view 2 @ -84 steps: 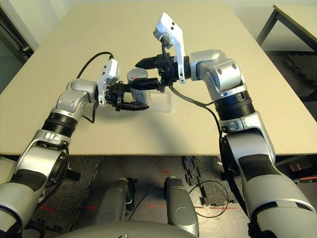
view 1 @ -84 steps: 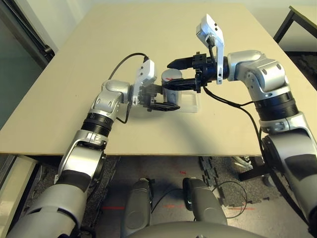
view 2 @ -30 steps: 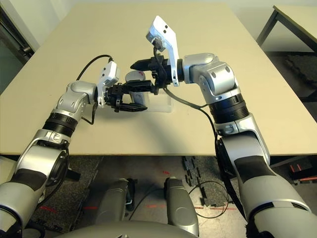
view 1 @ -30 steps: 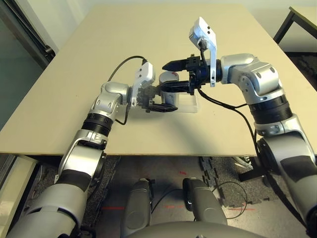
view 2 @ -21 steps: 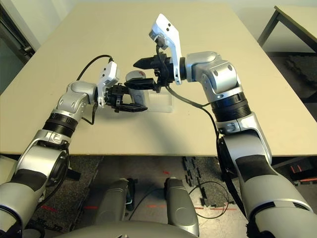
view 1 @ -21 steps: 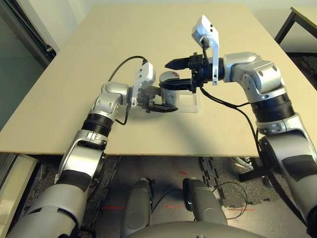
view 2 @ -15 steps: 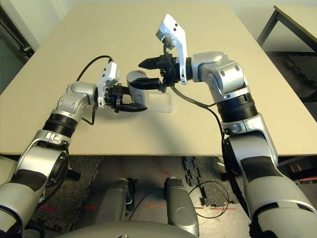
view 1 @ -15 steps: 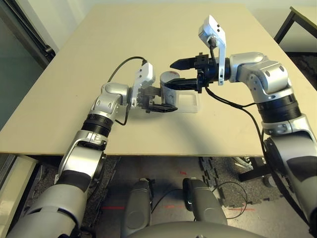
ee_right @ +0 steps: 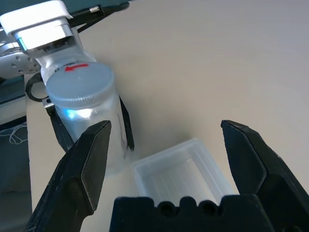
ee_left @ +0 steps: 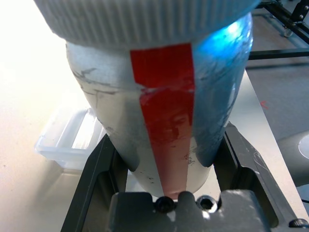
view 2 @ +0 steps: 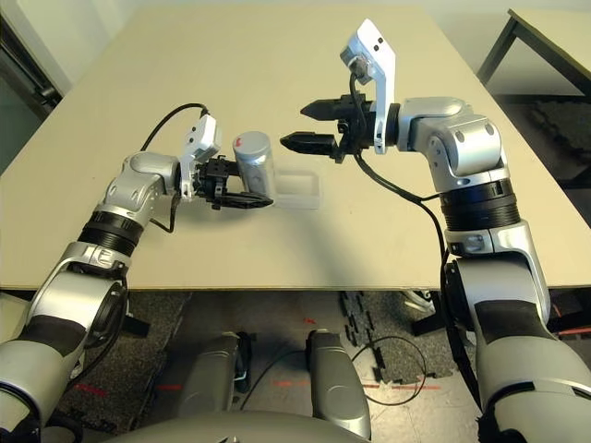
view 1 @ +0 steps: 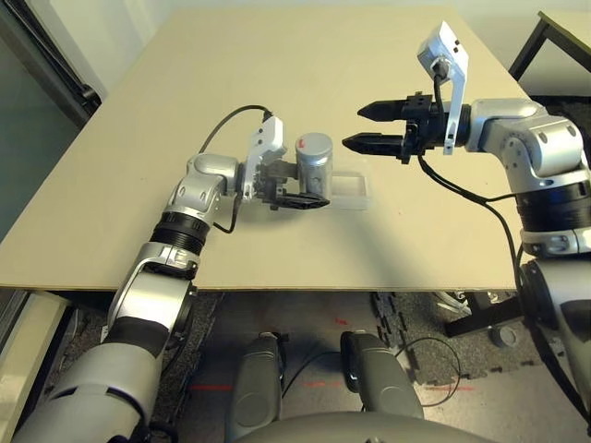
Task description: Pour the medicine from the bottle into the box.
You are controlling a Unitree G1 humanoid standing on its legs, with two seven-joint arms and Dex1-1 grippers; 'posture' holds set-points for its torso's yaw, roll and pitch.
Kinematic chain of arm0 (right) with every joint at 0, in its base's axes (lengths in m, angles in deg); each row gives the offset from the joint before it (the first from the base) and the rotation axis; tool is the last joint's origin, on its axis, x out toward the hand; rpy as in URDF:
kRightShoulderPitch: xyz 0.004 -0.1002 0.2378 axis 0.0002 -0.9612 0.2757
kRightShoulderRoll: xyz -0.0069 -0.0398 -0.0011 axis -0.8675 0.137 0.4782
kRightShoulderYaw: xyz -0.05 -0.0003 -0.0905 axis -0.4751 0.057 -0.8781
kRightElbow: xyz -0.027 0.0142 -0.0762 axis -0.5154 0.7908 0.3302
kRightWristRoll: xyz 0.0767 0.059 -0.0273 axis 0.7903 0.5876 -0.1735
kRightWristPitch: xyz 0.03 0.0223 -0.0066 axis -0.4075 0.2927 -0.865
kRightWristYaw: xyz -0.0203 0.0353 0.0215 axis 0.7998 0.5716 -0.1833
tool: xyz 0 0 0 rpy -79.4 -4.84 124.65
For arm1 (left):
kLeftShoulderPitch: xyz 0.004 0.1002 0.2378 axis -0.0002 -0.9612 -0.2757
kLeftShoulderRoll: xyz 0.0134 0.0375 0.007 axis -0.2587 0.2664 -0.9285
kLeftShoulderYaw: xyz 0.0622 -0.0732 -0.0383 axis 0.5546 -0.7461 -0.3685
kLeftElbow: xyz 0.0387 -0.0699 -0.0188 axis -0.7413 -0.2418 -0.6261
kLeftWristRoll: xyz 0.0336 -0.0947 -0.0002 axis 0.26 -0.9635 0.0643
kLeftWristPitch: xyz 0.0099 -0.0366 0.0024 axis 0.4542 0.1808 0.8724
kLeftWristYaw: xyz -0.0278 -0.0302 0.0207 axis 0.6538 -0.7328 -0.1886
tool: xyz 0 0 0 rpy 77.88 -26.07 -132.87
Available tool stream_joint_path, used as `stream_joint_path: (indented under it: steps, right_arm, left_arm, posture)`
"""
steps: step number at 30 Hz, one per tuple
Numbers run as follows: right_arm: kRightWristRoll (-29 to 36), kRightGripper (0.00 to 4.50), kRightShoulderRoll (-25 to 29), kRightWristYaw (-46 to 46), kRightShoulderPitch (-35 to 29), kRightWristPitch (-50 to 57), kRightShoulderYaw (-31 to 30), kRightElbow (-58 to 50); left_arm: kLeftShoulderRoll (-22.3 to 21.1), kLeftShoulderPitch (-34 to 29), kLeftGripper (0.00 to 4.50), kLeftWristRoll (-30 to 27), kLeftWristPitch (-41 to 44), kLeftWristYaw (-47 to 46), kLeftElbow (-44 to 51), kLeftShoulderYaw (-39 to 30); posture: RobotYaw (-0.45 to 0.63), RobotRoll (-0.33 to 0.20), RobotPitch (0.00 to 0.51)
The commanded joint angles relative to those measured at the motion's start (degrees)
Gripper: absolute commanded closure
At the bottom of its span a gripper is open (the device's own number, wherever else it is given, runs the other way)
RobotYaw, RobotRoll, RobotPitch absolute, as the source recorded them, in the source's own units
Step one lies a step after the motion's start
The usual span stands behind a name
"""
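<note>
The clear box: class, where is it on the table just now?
In the left eye view the box lies flat on the table near the middle, just right of the upright bottle held in the left pincer, with the open right pincer above it.

A lab or test room. The bare beige surface [view 1: 277, 74] stands on a grey floor [view 1: 305, 341] with loose cables [view 1: 434, 360]. A second black-legged desk [view 1: 554, 32] sits nearby

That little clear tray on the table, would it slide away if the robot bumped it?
Probably. The tray looks like thin clear plastic, so likely very light, and it lies loose on the smooth table. Nothing holds it: the left pincer grips the bottle beside it.
</note>
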Motion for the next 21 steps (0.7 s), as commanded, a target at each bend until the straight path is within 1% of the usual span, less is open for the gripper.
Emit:
stream_joint_path:
  steps: [1,4,7,13,21]
  right_arm:
    - [2.21,0.00,0.80,-0.85,-1.05,2.73,1.10,-3.46]
    - [4.98,0.00,0.10,-1.27,-1.55,6.05,1.40,-7.37]
    - [6.06,0.00,-1.31,-0.52,-1.14,7.27,0.90,-9.19]
    - [5.40,0.00,-4.09,-0.45,0.17,6.91,-1.88,-9.27]
    - [3.23,0.00,-6.28,-1.28,1.84,4.38,-5.50,-6.55]
  left_arm:
    - [-0.34,-0.35,1.80,0.94,-0.79,0.56,-0.12,0.48]
    - [-0.40,-0.15,1.80,1.08,-1.13,0.68,-0.62,0.52]
    - [-0.30,0.08,1.80,1.25,-1.38,0.75,-1.04,0.62]
    - [0.07,0.34,1.80,1.50,-1.50,0.97,-1.21,0.86]
    - [0.27,0.36,1.80,1.86,-1.69,1.16,-1.23,0.85]
  posture:
    - [-0.03,0.000,0.107]
    - [-0.03,0.000,0.105]
    - [-0.03,0.000,0.104]
    - [-0.03,0.000,0.107]
    - [-0.03,0.000,0.112]
